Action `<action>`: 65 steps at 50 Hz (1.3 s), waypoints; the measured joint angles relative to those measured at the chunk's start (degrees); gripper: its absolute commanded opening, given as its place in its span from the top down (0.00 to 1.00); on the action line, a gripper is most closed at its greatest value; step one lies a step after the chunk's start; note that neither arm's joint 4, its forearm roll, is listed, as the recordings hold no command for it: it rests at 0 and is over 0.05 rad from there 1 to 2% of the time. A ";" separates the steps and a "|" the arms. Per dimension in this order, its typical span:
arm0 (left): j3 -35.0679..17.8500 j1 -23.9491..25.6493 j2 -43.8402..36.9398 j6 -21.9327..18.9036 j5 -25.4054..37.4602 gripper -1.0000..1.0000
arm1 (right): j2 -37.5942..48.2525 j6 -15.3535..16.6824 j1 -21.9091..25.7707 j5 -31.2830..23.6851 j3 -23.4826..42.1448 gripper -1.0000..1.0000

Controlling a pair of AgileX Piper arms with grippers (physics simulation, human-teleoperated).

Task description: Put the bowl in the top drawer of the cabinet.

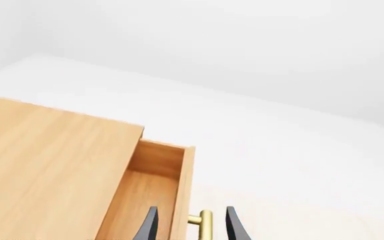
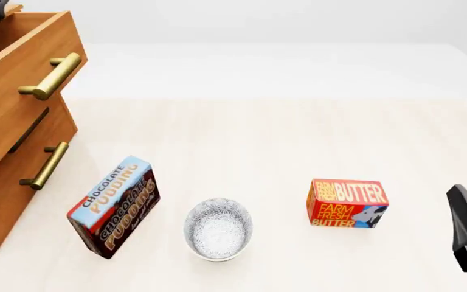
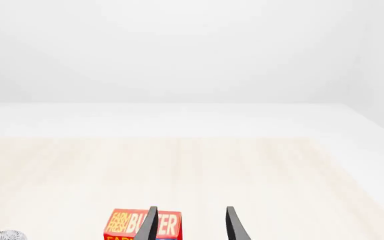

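Observation:
The bowl (image 2: 218, 228), small, white and finely patterned, stands upright on the table near the front, between two boxes; its edge shows in the right wrist view (image 3: 2, 235). The cabinet (image 2: 6, 182) stands at the far left with its top drawer (image 2: 19, 91) pulled out, the inside (image 1: 145, 192) bare. My left gripper (image 1: 192, 227) is open above the drawer's front, and the brass handle (image 1: 203, 222) shows between its fingers. My right gripper (image 3: 190, 226) is open and holds nothing, at the table's right (image 2: 461, 204), well right of the bowl.
A chocolate pudding box (image 2: 116, 207) leans just left of the bowl. A red butter box (image 2: 347, 202) lies to the bowl's right, between the bowl and my right gripper. The lower drawer (image 2: 22, 152) is shut, its handle (image 2: 45, 165) below the open one.

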State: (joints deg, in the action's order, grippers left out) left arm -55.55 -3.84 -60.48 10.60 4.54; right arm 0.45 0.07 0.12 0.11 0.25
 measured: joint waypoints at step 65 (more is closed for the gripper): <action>2.97 1.72 -7.04 7.35 -1.64 0.00 | 0.00 0.00 0.00 0.00 0.00 0.00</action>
State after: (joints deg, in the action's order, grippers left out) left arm -52.57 -2.13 -67.52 17.94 2.90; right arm 0.45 0.07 0.12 0.11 0.25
